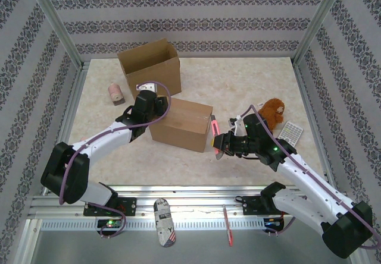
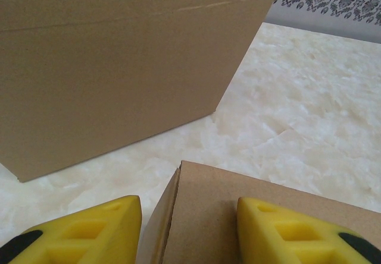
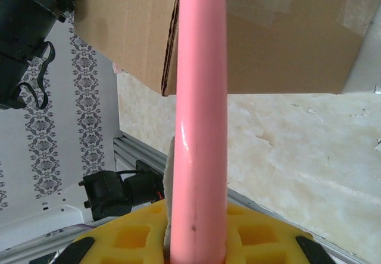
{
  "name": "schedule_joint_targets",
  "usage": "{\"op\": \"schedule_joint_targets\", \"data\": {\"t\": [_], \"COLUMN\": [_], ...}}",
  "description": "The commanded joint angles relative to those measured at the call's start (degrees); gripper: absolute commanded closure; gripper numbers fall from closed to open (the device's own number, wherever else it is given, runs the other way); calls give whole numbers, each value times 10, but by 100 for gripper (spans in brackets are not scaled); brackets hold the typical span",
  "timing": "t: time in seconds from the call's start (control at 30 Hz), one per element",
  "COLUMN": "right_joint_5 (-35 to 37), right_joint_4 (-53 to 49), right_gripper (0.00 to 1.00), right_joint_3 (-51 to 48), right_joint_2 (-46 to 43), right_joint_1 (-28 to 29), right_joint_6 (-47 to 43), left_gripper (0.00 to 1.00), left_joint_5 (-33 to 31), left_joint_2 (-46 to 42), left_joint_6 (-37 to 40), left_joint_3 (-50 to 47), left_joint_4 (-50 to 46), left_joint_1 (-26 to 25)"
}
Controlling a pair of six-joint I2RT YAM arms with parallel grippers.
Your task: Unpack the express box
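The closed brown express box (image 1: 180, 123) lies mid-table. My left gripper (image 1: 147, 106) sits at its far-left corner. In the left wrist view its yellow fingers (image 2: 89, 231) stand open astride that corner of the box (image 2: 250, 210): one is off the side wall, the other over the top. My right gripper (image 1: 221, 142) is shut on a pink cutter (image 1: 212, 132) just off the box's right end. In the right wrist view the cutter (image 3: 201, 109) rises from between the jaws of that gripper (image 3: 196, 240) towards the taped box (image 3: 268, 38).
An open cardboard box (image 1: 150, 66) stands behind the left gripper, close to it (image 2: 119, 68). A pink roll (image 1: 115, 93) lies at the left. An orange plush toy (image 1: 274, 112) and a white gridded card (image 1: 290, 133) lie at the right. Small items (image 1: 164, 221) rest on the front rail.
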Motion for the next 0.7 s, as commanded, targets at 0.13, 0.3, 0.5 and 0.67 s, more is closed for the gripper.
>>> {"op": "schedule_joint_targets", "data": {"t": [0.13, 0.3, 0.5, 0.67], "right_joint_5": [-71, -72, -68, -70], "right_joint_4": [-24, -26, -24, -14], "right_gripper": [100, 100, 100, 100], "right_joint_3": [-6, -4, -12, -21], "right_joint_2": [0, -4, -21, -30], "right_joint_1": [26, 36, 45, 50], "right_joint_6": [5, 10, 21, 31], "left_gripper": [55, 55, 55, 55], "left_joint_5": [21, 19, 19, 20], "left_joint_2": [117, 118, 120, 120], "left_joint_6": [-64, -66, -66, -65], "left_joint_3": [-70, -69, -69, -69], "left_joint_4": [-268, -271, -270, -269], "left_joint_1": [-16, -17, -18, -18]}}
